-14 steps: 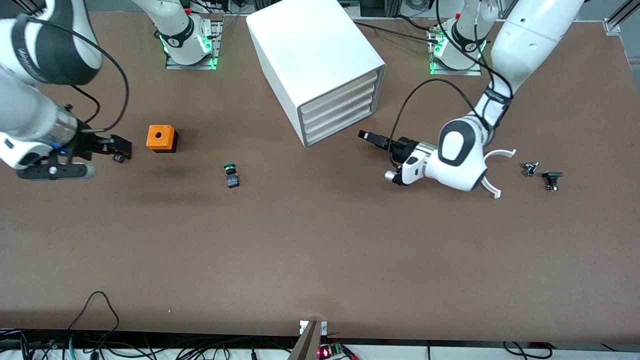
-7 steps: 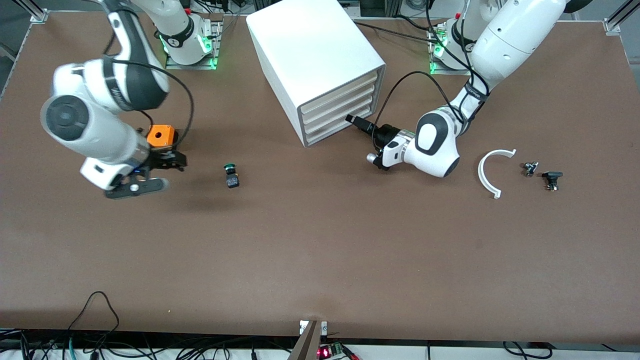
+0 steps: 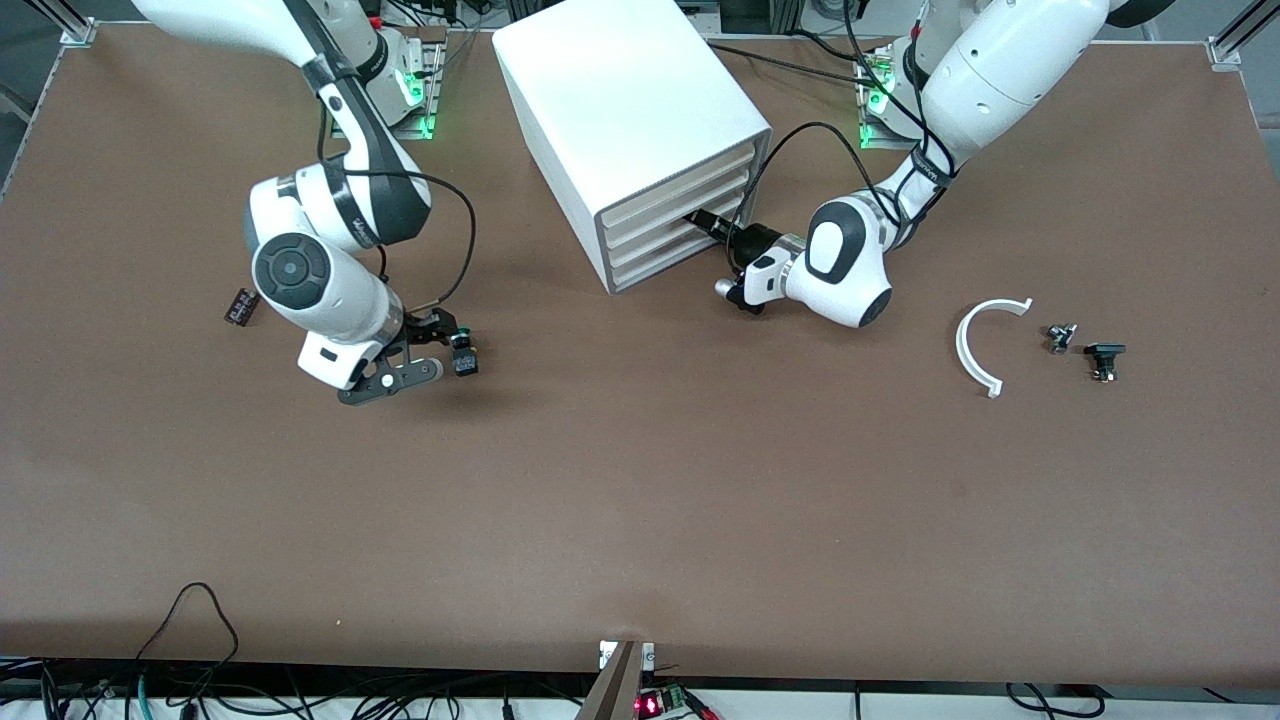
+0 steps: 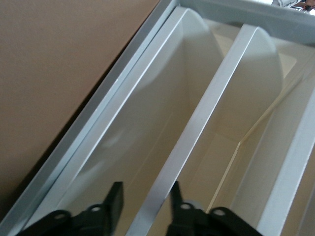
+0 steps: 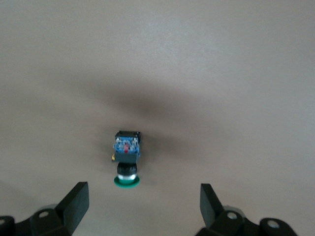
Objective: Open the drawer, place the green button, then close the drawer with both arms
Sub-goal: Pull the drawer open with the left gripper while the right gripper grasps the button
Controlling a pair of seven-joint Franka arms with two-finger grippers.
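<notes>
Button (image 3: 462, 356) lies on its side on the table (image 3: 640, 520), at mid-height in the front view toward the right arm's end. In the right wrist view its green cap points toward the bottom of the picture.

Right gripper (image 3: 447, 335) is well above the table just beside the button. Its fingers (image 5: 76, 202) are spread wide and hold nothing. The button (image 5: 126, 162) sits ahead of the gap, untouched.

Toward the left arm's end, at about the same height in the frame: white curved strip (image 3: 975, 345) and two small black parts (image 3: 1103, 358), well apart from the button.

Slightly higher, small dark part (image 3: 240, 305).

Upper middle: left gripper (image 3: 700, 222) is at the front of the white cabinet (image 3: 630, 100). Its fingers (image 4: 113, 202) are drawn in on either side of a drawer front (image 4: 197, 128) edge, low in the stack. Cannot tell which drawer. All four drawers look closed.
</notes>
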